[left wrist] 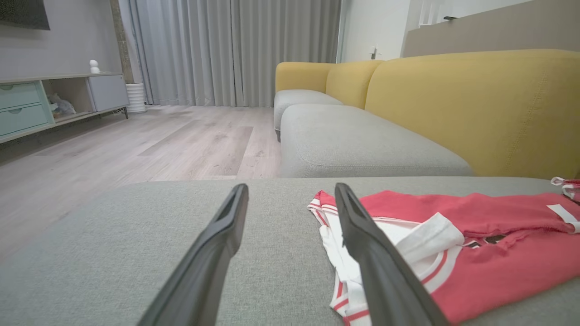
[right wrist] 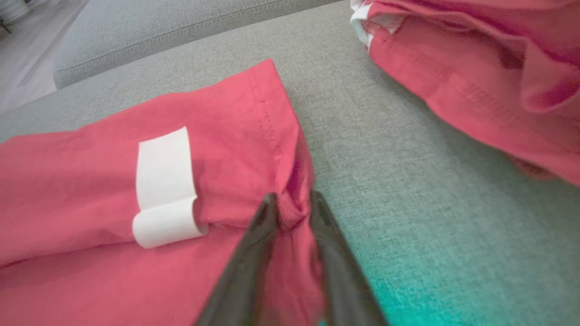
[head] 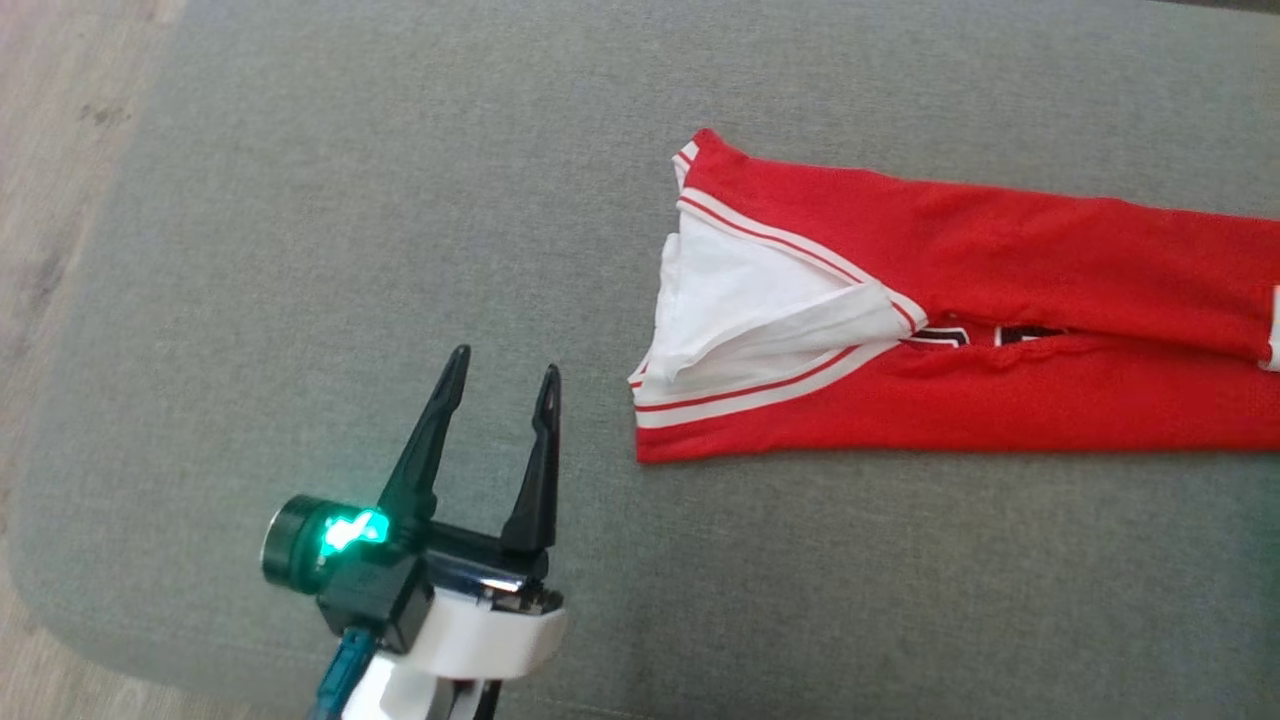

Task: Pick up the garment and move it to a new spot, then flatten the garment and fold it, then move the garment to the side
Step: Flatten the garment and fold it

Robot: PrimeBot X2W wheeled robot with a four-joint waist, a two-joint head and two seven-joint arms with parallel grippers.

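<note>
**A:** Big picture first: the grey cushion (head: 300,250) spread across the head view. The garment (head: 1000,330) lay on it from mid-frame out past the right edge, long axis running left to right.

**B:** The white-trimmed end pointed left, with the lining showing. Which arm was closer to that end?

**A:** The left gripper (head: 505,362), down at the lower left with its fingers aimed up the frame. The trimmed end sat up and to its right, near but apart.

**B:** And its jaws?

**A:** Spread wide, with nothing between them and nothing touched.

**B:** So the right arm had the work.

**A:** It did! In the right wrist view, the right gripper (right wrist: 292,199) was down on the red cloth by a hem corner. Its fingers were drawn in close, with a pucker of fabric pinched between the tips.

**B:** That read as a grip to me. What about the white tag (right wrist: 165,181)?

**A:** Just left of the fingers, untouched. My read was that any lift would start from that right-hand end, with the left gripper free to take the trimmed end.
</note>
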